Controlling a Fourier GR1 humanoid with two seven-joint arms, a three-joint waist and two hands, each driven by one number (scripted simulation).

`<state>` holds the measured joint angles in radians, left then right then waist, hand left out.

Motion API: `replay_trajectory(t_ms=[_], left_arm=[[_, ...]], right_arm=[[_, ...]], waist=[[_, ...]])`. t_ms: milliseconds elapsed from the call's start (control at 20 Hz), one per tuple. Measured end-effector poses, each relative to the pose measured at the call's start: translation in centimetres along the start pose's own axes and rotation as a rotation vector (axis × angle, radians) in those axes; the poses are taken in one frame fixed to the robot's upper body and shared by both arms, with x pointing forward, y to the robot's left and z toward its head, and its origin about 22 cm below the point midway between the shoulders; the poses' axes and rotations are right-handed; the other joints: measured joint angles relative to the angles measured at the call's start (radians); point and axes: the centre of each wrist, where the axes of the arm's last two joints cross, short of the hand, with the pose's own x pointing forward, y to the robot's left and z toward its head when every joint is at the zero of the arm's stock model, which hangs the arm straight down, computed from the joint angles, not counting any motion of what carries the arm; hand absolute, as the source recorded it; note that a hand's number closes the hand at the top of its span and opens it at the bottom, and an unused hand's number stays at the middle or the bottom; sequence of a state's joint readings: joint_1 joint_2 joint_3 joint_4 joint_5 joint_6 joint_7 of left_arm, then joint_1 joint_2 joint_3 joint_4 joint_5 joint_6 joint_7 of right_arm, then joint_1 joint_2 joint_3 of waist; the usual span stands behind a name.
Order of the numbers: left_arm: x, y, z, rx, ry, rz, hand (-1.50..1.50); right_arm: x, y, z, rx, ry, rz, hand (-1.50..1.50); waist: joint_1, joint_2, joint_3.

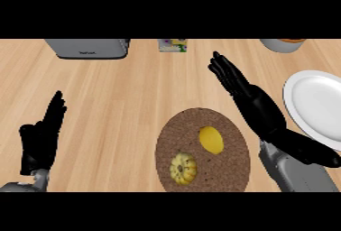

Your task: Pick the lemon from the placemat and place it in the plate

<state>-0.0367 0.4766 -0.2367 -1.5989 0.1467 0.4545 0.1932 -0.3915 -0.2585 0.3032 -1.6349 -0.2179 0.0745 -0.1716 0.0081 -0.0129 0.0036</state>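
A yellow lemon (211,139) lies on the round brown placemat (200,122), right of its middle. A white plate (318,106) sits at the right edge of the counter. My right hand (256,101) is open, fingers stretched up and to the left, in the space between placemat and plate, just right of the lemon and not touching it. My left hand (41,135) rests open at the lower left, fingers up, far from the placemat.
A small yellow ribbed squash (182,168) lies on the placemat below the lemon. At the back edge stand a grey toaster (88,48), a small carton (172,44) and a bowl (283,44) at the far right.
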Motion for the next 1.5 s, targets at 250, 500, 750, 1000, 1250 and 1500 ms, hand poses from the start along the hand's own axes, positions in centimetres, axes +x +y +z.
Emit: replay_trajectory(t_ms=[250, 500, 750, 1000, 1250, 1500], left_arm=[[-0.5, 1.8, 0.1, -0.004, -0.077, -0.095, 0.0], [-1.9, 3.3, 0.7, -0.04, -0.107, -0.162, 0.0], [-4.1, 4.2, 1.2, -0.058, -0.115, -0.181, 0.0], [-5.2, 4.8, 1.1, -0.074, -0.128, -0.182, 0.0], [-5.6, 5.0, 1.2, -0.078, -0.134, -0.181, 0.0], [-5.9, 4.6, 1.3, -0.087, -0.138, -0.179, 0.0]], right_arm=[[-1.0, 0.3, 0.4, -0.163, 0.051, -0.264, -1.5], [-2.6, -1.0, 3.1, -0.473, 0.148, -0.17, -1.5], [-2.6, 2.3, 6.4, -0.718, 0.085, -0.168, -1.5], [0.0, 3.8, 9.9, -0.727, 0.072, -0.153, -1.5], [1.5, 2.4, 12.0, -0.562, 0.212, -0.032, -1.5], [3.0, 0.3, 12.2, -0.398, 0.397, 0.136, -1.5]], waist=[[-0.001, 0.01, -0.002], [-0.017, 0.009, -0.006], [-0.024, 0.008, -0.005], [-0.02, 0.01, -0.004], [-0.013, 0.01, -0.005], [-0.008, 0.012, -0.005]])
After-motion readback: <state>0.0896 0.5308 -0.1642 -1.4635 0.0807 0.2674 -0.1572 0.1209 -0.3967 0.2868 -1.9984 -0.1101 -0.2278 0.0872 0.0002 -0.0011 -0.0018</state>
